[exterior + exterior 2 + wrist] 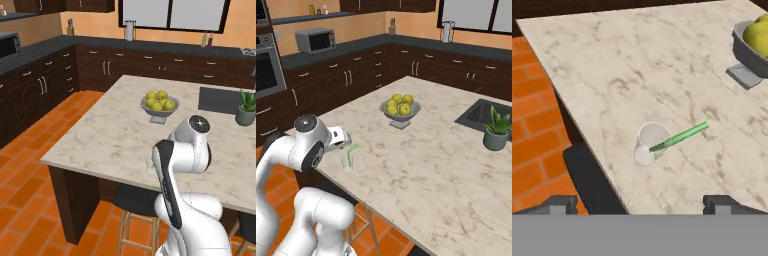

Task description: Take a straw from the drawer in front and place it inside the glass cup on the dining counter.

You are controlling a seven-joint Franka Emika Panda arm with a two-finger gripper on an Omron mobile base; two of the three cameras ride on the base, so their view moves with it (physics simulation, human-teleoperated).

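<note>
Nearest to us, in the hand view, we see the two dark fingertips of the gripper (640,202) set wide apart, holding nothing — the jaws are released. In the right base view the gripper (345,140) hangs just above the near corner of the dining counter (421,165).

Just under the hand stands the glass cup (649,144), close to the counter's near edge. The straw (679,136) is inside it: the lower end rests in the cup and the upper part leans out over the rim, tilted toward the fruit bowl. From the right base view we see the same thing — the straw (350,151) rises slanted out of the cup (347,162), and it is apart from the fingers.

Below the counter edge a dark stool (592,177) stands on the orange brick floor (537,100).

Farther on the counter is the grey bowl of lemons (400,111). To the right of it, well apart, a small potted plant (497,131) stands beside the dark sink (482,112). At the far wall we see the dark counter (406,42) with a microwave (316,40).
</note>
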